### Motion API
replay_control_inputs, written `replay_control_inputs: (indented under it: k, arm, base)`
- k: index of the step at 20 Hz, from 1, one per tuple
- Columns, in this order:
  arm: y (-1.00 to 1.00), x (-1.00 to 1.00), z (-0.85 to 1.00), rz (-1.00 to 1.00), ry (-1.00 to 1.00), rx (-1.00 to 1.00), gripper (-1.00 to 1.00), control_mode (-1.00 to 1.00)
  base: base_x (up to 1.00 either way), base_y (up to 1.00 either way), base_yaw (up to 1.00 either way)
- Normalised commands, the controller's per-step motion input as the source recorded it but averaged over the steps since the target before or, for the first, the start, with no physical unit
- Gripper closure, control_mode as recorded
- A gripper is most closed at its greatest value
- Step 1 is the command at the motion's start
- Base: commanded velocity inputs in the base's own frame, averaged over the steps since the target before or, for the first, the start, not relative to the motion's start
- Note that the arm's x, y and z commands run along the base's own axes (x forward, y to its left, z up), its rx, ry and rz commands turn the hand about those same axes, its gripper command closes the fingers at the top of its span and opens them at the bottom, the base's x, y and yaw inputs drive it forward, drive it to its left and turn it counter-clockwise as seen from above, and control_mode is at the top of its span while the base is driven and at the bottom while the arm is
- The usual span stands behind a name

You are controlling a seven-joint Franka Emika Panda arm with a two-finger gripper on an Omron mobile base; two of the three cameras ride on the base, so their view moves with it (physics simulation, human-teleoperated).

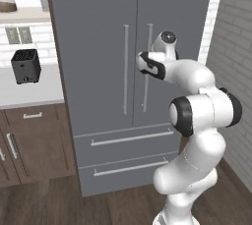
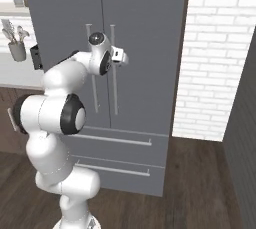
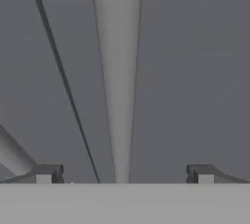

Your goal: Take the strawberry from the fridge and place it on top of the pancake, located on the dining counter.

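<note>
- The fridge (image 1: pixel 103 86) stands shut, so its contents are hidden; its top is cut off in both base views.
- It has two doors, two vertical bar handles and two drawers below.
- The gripper (image 3: pixel 124 174) is spread wide, holding nothing; the right door's handle (image 3: pixel 117 81) runs between its fingertips (image 3: pixel 46 174).
- In the left base view the gripper's body hides its fingers.
- One black toaster (image 1: pixel 25 65) sits on the wall counter (image 1: pixel 29 94).

White brick wall (image 2: pixel 215 58) right; dark wood floor (image 1: pixel 54 204); brown cabinets (image 1: pixel 34 140) under pale counter (image 1: pixel 29 89); black toaster (image 1: pixel 25 65).
</note>
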Motion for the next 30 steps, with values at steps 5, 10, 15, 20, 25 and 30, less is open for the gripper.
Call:
replay_control_inputs:
  k: [5, 10, 15, 20, 25, 30]
  arm:
    - [-0.01, 0.42, -0.07, 0.02, -0.06, 0.00, -1.00, -1.00]
    - [-0.09, 0.44, -0.06, 0.05, -0.05, 0.00, -1.00, -1.00]
    - [-0.14, 0.49, -0.01, 0.05, -0.02, 0.00, 1.00, -1.00]
    - [-0.10, 0.28, -0.01, 0.04, -0.01, 0.00, 1.00, -1.00]
    - [-0.24, -0.12, -0.04, 0.00, -0.01, 0.01, 1.00, -1.00]
    - [-0.55, -0.83, 0.00, 0.00, 0.00, 0.08, 1.00, -1.00]
  base:
    - [0.00, 0.00, 0.00]
    - [0.00, 0.00, 0.00]
    - [0.00, 0.00, 0.00]
    - [0.00, 0.00, 0.00]
    - [0.00, 0.00, 0.00]
    - [0.00, 0.00, 0.00]
